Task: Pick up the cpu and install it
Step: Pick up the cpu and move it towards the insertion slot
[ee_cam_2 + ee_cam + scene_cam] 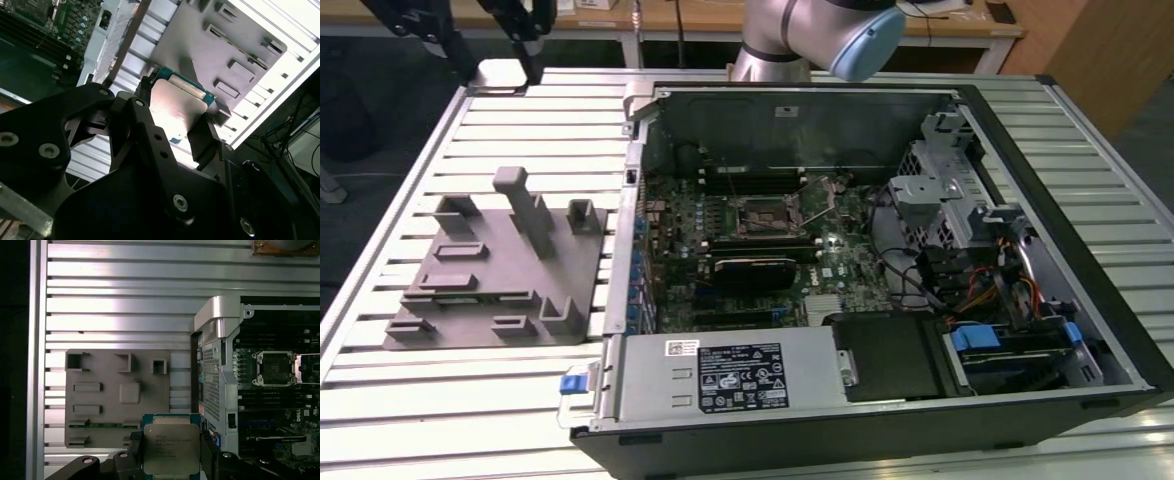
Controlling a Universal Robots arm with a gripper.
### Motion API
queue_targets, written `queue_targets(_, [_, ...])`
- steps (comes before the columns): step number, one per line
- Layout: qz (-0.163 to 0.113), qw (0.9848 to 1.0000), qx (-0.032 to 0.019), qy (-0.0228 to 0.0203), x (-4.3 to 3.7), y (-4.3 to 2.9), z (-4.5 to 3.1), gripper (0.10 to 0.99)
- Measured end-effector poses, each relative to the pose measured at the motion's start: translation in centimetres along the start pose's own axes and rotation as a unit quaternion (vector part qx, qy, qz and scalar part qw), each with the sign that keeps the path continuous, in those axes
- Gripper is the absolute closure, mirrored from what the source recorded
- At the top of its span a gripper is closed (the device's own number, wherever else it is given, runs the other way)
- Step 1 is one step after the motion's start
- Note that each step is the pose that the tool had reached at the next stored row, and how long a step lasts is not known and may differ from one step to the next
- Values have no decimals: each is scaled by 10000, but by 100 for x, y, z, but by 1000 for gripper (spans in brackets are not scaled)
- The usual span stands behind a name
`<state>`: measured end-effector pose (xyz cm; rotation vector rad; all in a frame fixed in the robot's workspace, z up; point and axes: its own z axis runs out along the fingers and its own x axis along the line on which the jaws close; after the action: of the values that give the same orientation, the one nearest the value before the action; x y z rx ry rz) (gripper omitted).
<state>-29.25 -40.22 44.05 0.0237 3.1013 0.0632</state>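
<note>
The cpu [171, 447], a flat square chip with a silver metal top and green edge, is clamped between my two black fingers in both wrist views. My gripper [171, 452] is shut on it and holds it high above the slatted table, over the edge of the grey fixture block [115, 395] nearest the case. In the second wrist view the cpu [177, 102] sits in the gripper [175, 114] with the fixture behind it. The motherboard socket [276, 368] lies open inside the case, off to one side of the chip. In the exterior view the socket [767, 212] is at the board's middle.
The open computer case [1067, 200] lies on the slatted aluminium table [520, 110], with its power supply [727, 375], drive cage [947, 180] and cables [987, 290]. The grey fixture block [494, 270] sits at the exterior view's left. The arm's elbow [841, 35] rises behind the case.
</note>
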Motion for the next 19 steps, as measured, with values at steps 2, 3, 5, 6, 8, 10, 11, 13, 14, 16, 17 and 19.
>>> queue_targets(2, [1,10000,0,0,-78,2,3,545])
queue_targets(3, [1,10000,0,1,-116,3,4,545])
queue_targets(5, [0,10000,0,0,-194,4,7,545])
queue_targets(6, [0,10000,0,0,-236,5,9,545])
queue_targets(8, [1,10000,0,1,-313,7,12,545])
queue_targets(10, [1,10000,1,1,-391,9,15,545])
queue_targets(11, [0,10000,0,0,-431,10,17,545])
queue_targets(13, [0,10000,0,0,-511,12,20,545])
queue_targets(14, [1,10000,0,0,-549,13,22,545])
queue_targets(16, [0,10000,0,0,-623,15,24,545])
queue_targets(17, [0,10000,1,1,-660,16,26,545])
queue_targets(19, [1,10000,0,0,-733,18,29,545])
